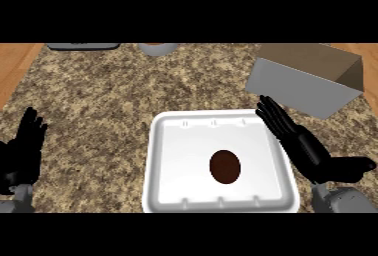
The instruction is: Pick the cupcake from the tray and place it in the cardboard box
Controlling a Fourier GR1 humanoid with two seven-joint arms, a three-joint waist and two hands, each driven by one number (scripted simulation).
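The right hand [306, 147] is hovering over the right rim of the tray [166, 165], its fingers stretched out straight and pointing up and away, the thumb sticking out to the right; it is open and holding nothing. Just to its left, inside the tray, the cupcake [225, 166] is sitting as a dark brown oval a little right of the middle, apart from the fingers. The tray itself is white with a raised rim and is lying on the speckled stone counter [111, 90]. Beyond the right hand, toward the far right corner, the cardboard box [299, 87] is standing open, tilted at an angle, well apart from the cupcake. The left hand [26, 150] is resting at the left edge, fingers straight and up, also open. At the far edge, a grey tray [83, 46] and a grey cup [156, 48] are peeking in.
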